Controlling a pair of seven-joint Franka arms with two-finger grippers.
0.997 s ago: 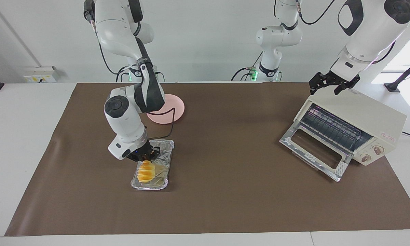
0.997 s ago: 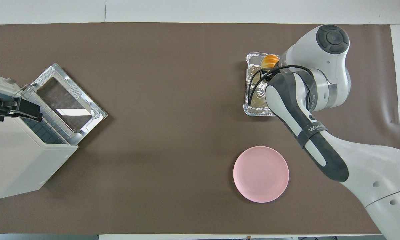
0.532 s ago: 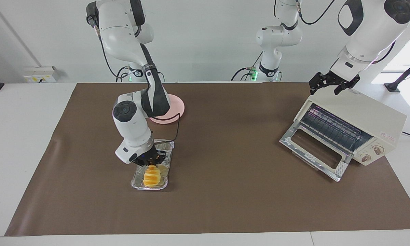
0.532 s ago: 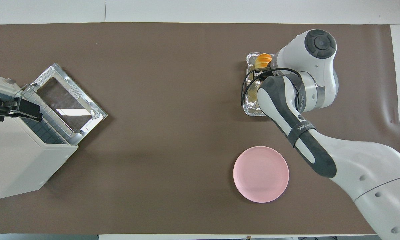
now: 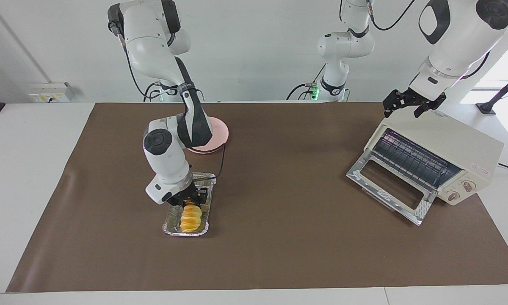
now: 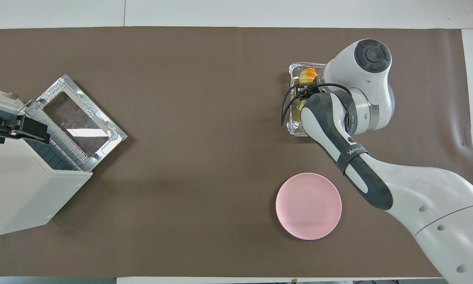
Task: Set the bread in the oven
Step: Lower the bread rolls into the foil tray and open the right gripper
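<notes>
From my station I had the bread [image 5: 190, 219] lying lengthwise in the foil tray [image 5: 167, 223], at the tray's end farther from the robots, toward the right arm's end of the worktop [image 5: 279, 237]. The right gripper [image 5: 189, 200] was low over the tray at the loaf's nearer tip. I could not tell whether its fingers were parted around that tip or still pinching it, because the wrist hid them from above and the facing view showed only dark links against the crust. The loaf rested in the tray, where I had just set it down.

The left gripper [image 5: 409, 103] waited over the top of the oven [image 5: 457, 146] with its fingers spread wide and nothing between them. The oven stood at the left arm's end, its glass door [image 5: 389, 186] dropped open and the wire rack [image 5: 410, 159] exposed. The pink plate [image 5: 218, 135] sat nearer the robots than the tray.

My read of the bread was light, soft and easily crushed, with ridged segments that could tear or buckle if squeezed at one end. I would have taken it across the middle, fingers on its two long flanks, with gentle pressure only. The thin foil tray looked liable to slide or lift along with it.
</notes>
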